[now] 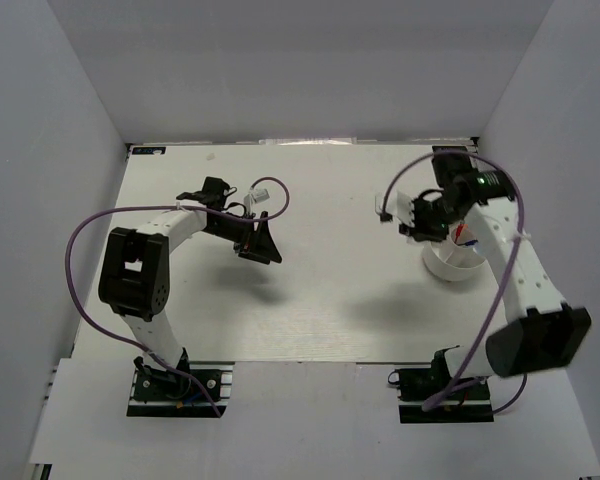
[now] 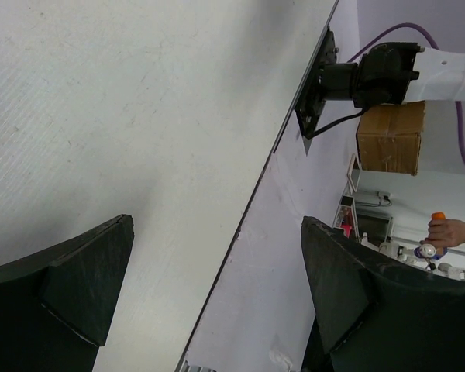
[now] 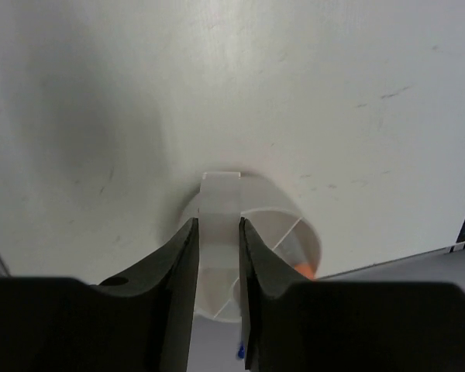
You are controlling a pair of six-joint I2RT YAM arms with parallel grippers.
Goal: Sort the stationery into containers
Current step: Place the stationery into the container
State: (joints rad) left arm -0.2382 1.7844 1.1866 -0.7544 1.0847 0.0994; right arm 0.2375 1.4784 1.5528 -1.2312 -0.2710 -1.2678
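My right gripper (image 3: 217,232) is shut on a whitish flat rectangular piece (image 3: 220,209) that looks like the eraser. It holds the piece over the round white divided bowl (image 3: 306,236). An orange marker cap (image 3: 302,269) shows in one compartment and a blue pen tip (image 3: 239,353) shows below the fingers. In the top view the right gripper (image 1: 420,220) hangs over the left rim of the bowl (image 1: 450,268), and something red (image 1: 467,240) lies inside the bowl. My left gripper (image 1: 261,245) is open and empty above the bare table; the left wrist view also shows the left gripper (image 2: 217,298) open.
White walls enclose the table on the left, back and right. Purple cables (image 1: 85,235) loop from both arms. The left wrist view shows the table's near edge (image 2: 248,217) and the right arm's base mount (image 2: 325,85).
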